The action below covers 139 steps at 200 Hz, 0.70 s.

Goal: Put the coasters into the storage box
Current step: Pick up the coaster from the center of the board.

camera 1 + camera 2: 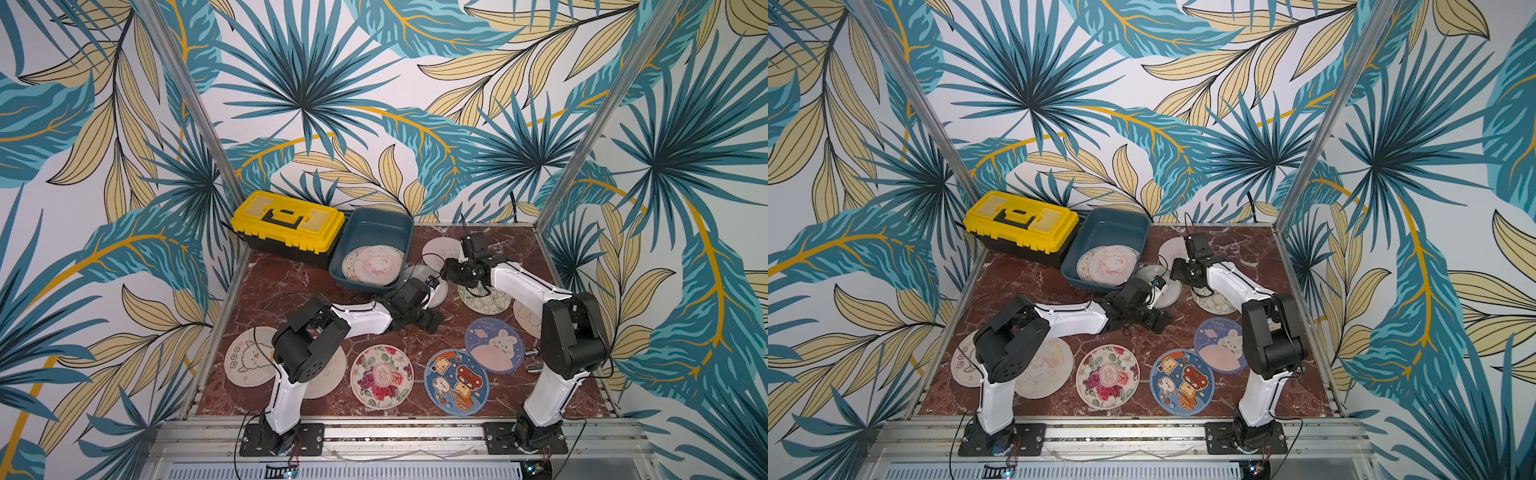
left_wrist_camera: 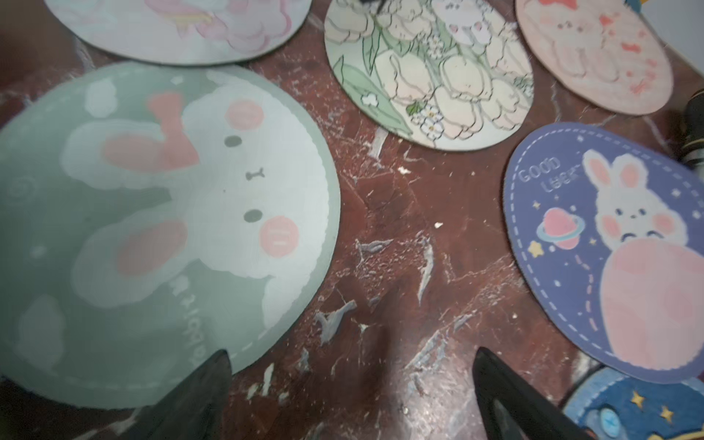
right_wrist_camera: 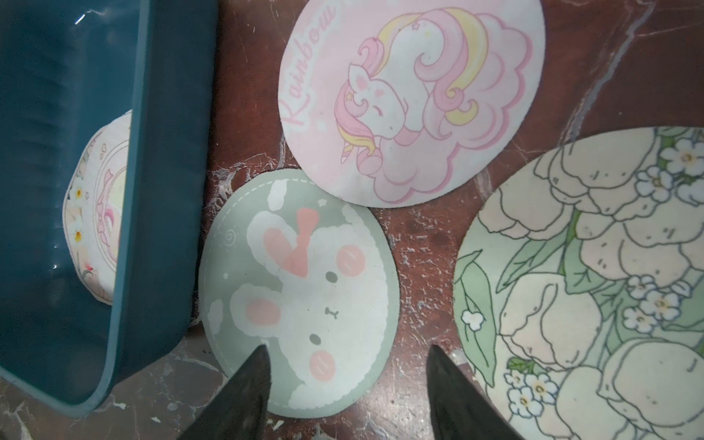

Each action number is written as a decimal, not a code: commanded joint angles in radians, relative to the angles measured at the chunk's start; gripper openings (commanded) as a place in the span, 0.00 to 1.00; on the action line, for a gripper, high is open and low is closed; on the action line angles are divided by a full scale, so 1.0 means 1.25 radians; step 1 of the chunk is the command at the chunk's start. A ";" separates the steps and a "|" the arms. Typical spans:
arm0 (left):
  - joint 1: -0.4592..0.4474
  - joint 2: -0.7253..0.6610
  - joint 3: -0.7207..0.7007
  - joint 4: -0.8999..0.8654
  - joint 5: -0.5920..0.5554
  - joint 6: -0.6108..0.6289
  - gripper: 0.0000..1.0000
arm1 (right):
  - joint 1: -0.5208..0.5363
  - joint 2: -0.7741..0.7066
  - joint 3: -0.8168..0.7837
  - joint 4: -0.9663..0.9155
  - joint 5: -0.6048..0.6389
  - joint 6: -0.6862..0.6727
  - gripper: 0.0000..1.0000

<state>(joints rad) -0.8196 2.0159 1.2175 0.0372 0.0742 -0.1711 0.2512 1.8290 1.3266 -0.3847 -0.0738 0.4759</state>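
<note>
dark teal rectangular plastic box (image 3: 167, 190): smooth, glossy, light glints
pale green round bunny coaster (image 3: 297, 289): matt, fabric-like top
red-brown marble-look tabletop (image 2: 400, 228): shiny, scuffed, chipped
yellow-lidded toolbox (image 1: 286, 224): moulded plastic, semi-gloss

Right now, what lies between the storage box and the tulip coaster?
The green bunny coaster, close beside the storage box, then a bare strip of table before the tulip coaster; the right wrist view shows it.

Even light, soft-blurred wrist views
</note>
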 commanded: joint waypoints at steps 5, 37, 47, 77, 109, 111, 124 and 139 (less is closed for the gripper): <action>0.004 0.017 0.045 0.034 -0.037 0.044 0.99 | -0.001 0.047 0.021 -0.034 -0.046 0.006 0.64; 0.003 0.042 0.057 0.034 -0.036 0.061 0.99 | -0.007 0.083 0.031 -0.037 -0.056 0.011 0.62; 0.005 0.045 0.056 0.035 -0.037 0.059 0.99 | -0.009 0.089 0.030 -0.034 -0.057 0.013 0.62; 0.007 0.050 0.052 0.035 -0.029 0.048 0.99 | -0.017 0.109 0.030 -0.019 -0.062 0.024 0.62; 0.010 0.051 0.046 0.035 -0.017 0.040 0.99 | -0.022 0.136 0.028 -0.005 -0.076 0.029 0.62; 0.010 0.051 0.046 0.034 -0.017 0.040 0.99 | -0.022 0.137 0.026 -0.004 -0.077 0.029 0.62; 0.011 0.052 0.044 0.035 -0.011 0.039 0.99 | -0.023 0.147 0.026 0.005 -0.087 0.030 0.62; 0.014 0.054 0.044 0.034 0.002 0.038 0.99 | -0.023 0.159 0.028 0.011 -0.104 0.034 0.60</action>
<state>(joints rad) -0.8097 2.0655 1.2427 0.0639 0.0486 -0.1211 0.2241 1.9903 1.3533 -0.3874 -0.1665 0.5026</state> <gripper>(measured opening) 0.992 0.610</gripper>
